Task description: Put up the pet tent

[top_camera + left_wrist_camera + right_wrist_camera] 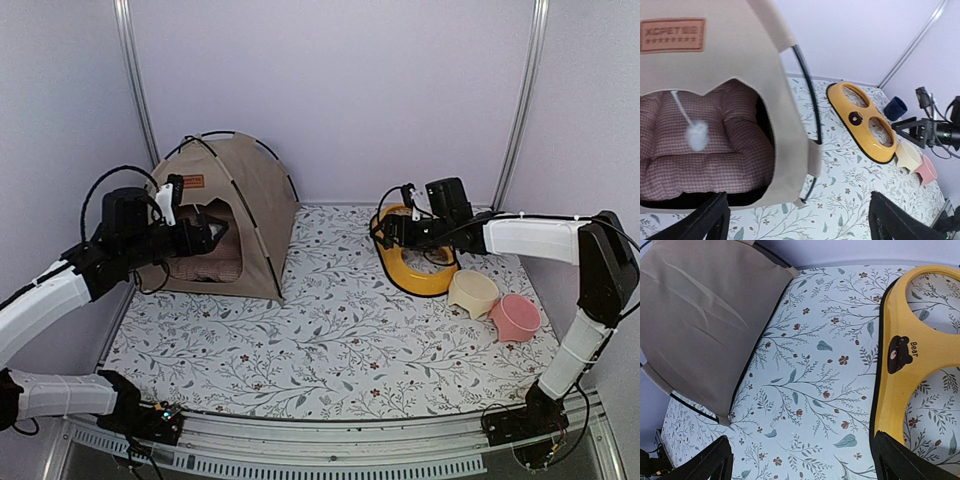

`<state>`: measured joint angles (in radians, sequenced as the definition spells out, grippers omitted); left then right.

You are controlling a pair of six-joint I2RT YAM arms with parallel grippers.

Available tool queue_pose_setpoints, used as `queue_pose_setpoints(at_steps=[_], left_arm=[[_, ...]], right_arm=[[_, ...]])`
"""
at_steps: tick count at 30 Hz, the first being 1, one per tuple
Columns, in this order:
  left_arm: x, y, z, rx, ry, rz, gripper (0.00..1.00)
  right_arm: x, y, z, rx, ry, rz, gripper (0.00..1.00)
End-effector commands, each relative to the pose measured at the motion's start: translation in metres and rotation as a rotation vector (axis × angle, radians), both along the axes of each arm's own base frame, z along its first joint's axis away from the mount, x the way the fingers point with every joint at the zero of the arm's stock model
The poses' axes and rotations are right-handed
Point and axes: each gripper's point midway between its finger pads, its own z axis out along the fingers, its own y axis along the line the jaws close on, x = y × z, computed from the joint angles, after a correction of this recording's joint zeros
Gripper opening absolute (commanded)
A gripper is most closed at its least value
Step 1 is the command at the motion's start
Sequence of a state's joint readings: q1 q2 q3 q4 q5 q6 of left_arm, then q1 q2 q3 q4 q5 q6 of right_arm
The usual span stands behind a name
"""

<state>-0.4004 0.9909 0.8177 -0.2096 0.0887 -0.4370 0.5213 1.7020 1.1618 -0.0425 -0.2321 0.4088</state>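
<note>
Gaping empty, left fingers (705, 220) face the pet tent (245, 215) doorway, right fingers (700, 462) hang by the yellow bowl stand (415, 275).

Matt tan cloth pet tent (245, 215)

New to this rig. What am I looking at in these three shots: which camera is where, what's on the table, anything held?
Two robot arms are bolted at the table's near edge, each ending in a two-finger claw. The wide picture comes from a fixed camera above and behind them. The other two come from a camera on each wrist, looking past that arm's own fingers.

On the flowered table cover stands a tan pet tent with a pink checked cushion inside. To its right are a yellow bowl stand, a cream bowl and a pink bowl.

The left claw is at the tent's doorway, the right claw by the stand. Both are open and hold nothing.
</note>
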Motion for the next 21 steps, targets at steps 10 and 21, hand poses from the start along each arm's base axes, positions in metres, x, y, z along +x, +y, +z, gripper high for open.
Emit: queue_pose_setpoints(at_steps=[10,21], left_arm=[[-0.023,-0.107,0.020,0.034,-0.071,-0.275,0.99],[-0.009,-0.136,0.025,0.026,-0.049,-0.303,0.99]], right_arm=[[0.049,-0.042,-0.064,-0.135,0.133,-0.170,0.99],[0.034,0.014,-0.121,-0.182,0.263,0.003,0.99]])
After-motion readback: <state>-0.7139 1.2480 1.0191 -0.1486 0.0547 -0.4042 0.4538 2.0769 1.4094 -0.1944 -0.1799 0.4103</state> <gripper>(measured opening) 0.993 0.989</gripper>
